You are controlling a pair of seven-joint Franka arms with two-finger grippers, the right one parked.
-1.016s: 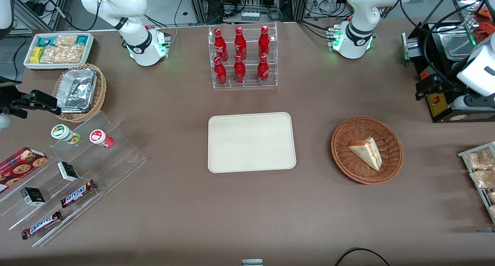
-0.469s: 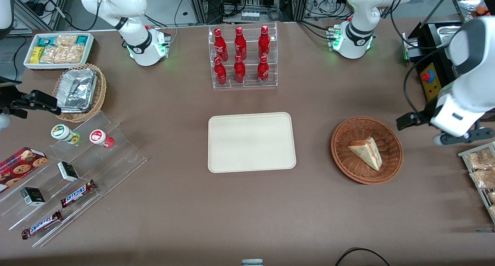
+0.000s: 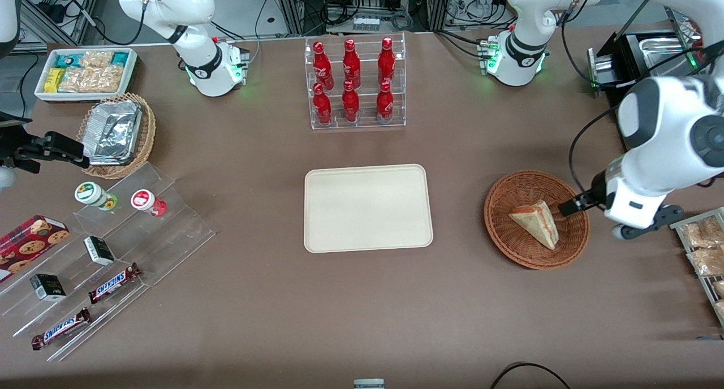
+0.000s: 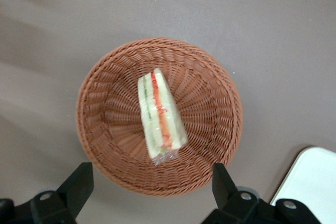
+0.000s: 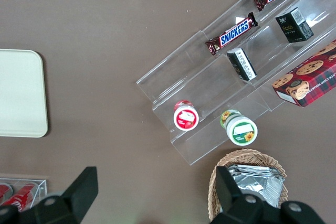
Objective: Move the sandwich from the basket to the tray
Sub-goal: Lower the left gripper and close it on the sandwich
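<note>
The sandwich (image 3: 536, 223) (image 4: 158, 116), a pale triangular wedge with red, orange and green filling along its edge, lies in the round reddish-brown wicker basket (image 3: 503, 230) (image 4: 105, 124). My left gripper (image 3: 571, 206) (image 4: 149, 184) hovers above the basket's rim on the side toward the working arm's end of the table. It is open, its black fingers (image 4: 79, 182) spread wide with nothing between them. The cream tray (image 3: 367, 208) (image 4: 312, 182) lies flat at the table's middle, beside the basket and apart from it.
A clear rack of red bottles (image 3: 353, 83) stands farther from the front camera than the tray. A wire rack of snack packets (image 3: 704, 247) sits near the basket at the working arm's end. Acrylic steps with snacks (image 3: 107, 253) and a foil-filled basket (image 3: 116, 134) lie toward the parked arm's end.
The left arm has swung in from the table's end toward the basket. Its gripper now hangs over the basket's rim. The sandwich, basket and tray have not moved.
</note>
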